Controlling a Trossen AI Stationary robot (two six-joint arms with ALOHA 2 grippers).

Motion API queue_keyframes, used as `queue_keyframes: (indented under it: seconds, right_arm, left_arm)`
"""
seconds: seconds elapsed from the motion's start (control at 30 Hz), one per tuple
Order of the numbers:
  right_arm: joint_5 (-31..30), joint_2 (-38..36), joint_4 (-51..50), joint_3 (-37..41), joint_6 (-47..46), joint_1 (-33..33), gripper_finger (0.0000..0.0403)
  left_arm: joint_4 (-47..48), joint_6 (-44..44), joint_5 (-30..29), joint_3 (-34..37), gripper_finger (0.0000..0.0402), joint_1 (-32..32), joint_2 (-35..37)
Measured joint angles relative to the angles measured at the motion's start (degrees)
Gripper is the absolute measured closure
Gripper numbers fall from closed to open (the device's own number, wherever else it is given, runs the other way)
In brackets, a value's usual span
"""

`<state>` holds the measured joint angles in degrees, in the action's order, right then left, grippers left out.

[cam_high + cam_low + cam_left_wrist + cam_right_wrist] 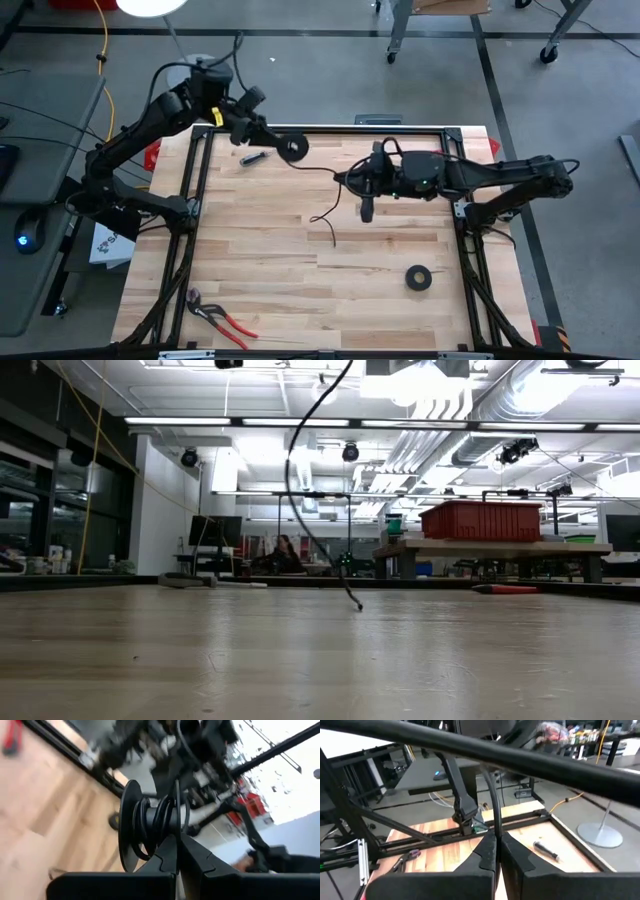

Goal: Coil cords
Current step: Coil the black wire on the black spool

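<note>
1. High view: my left claw point(285, 146) sits at the desk's point(300, 300) far edge, clamped shut on a black spool point(293, 148). The cord point(335, 195) runs from the spool across to my right claw point(366, 203), with a loose tail drooping onto the wood below it. Tape roll point(419, 278) and pliers point(220, 316) are well apart, no issue.
2. Low view: the cord point(300, 480) hangs down from above, its end just about touching the desk.
3. Left wrist view: several wraps of cord point(162, 815) already on the spool point(132, 827), just past my shut fingers.
4. Right wrist view: right claw point(496, 842) closed on the cord point(492, 800). I'd keep light tension and feed each wrap neatly beside the last, so the tail doesn't snag.
</note>
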<state>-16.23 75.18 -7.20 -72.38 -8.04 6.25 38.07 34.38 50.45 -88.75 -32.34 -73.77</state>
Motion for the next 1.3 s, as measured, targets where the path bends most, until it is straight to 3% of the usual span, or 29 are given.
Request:
queue_keyframes:
  seconds: [0.27,0.53,1.07,1.3]
  right_arm:
    - [1.3,-1.0,0.2,0.0,0.6,-1.9,0.0403]
    - [1.8,-1.0,3.2,0.0,0.6,-3.4,0.0403]
    - [3.6,-1.0,5.4,0.0,0.6,-3.7,0.0403]
    - [5.0,-1.0,9.9,0.0,2.1,-3.7,0.0403]
  left_arm:
    - [1.6,3.3,2.1,0.0,0.0402,4.0,-0.8]
    - [-1.1,4.2,5.7,0.0,0.0401,10.2,-6.3]
    - [-50.6,26.7,13.6,0.0,0.0401,15.7,-19.7]
    - [-68.2,30.5,9.0,0.0,0.0402,15.0,-21.9]
